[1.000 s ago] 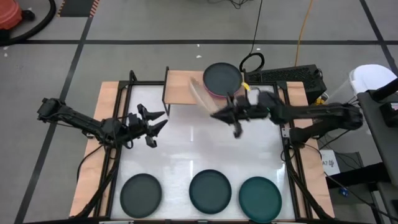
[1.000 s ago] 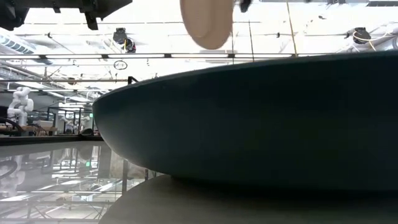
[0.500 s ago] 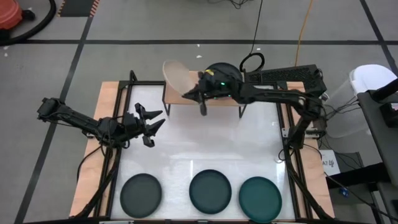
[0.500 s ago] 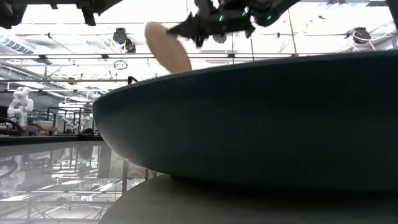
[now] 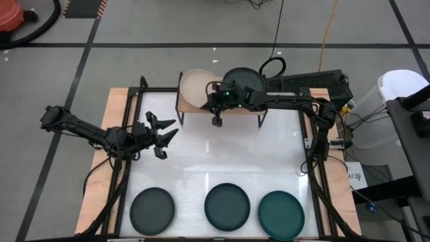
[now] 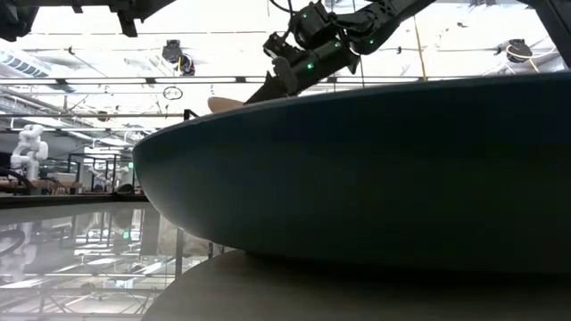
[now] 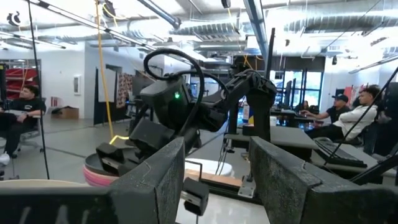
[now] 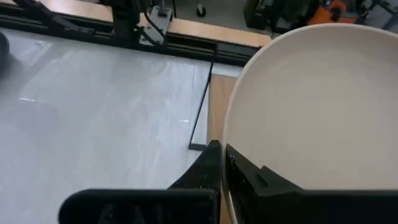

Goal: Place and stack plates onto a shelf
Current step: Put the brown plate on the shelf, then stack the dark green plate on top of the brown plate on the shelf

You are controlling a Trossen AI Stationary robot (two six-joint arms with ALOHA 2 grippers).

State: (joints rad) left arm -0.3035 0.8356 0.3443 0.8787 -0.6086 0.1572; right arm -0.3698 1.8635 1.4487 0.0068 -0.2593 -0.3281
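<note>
High view. The right hand (image 5: 213,101) reaches across the far edge of the table (image 5: 222,161) to the shelf (image 5: 185,104), a light-wood board on thin black legs. Its fingers are closed on the rim of a beige plate (image 5: 195,89), which lies nearly flat over the left half of the shelf; whether the plate already rests on the board cannot be told. Just beside it, on the right half of the shelf, stands a stack topped by a dark plate (image 5: 245,79). The left hand (image 5: 163,134) waits over the left part of the table, close to the shelf, with its fingers spread and nothing between them. Along the near edge of the table lie three more plates in a row: a dark grey plate (image 5: 152,209), a dark teal plate (image 5: 227,206) and a brighter teal plate (image 5: 281,214), none touching another.

Right wrist view. The two dark fingers (image 8: 211,165) pinch the beige plate's rim, one on each face, and the pale inner surface of the plate fills much of the picture above the shelf's wood.

Low view. The near rim of one teal plate blocks most of the scene; above it the right hand and an edge of the beige plate show.

Left wrist view. A pink plate (image 7: 102,174) lies low in the stack.
</note>
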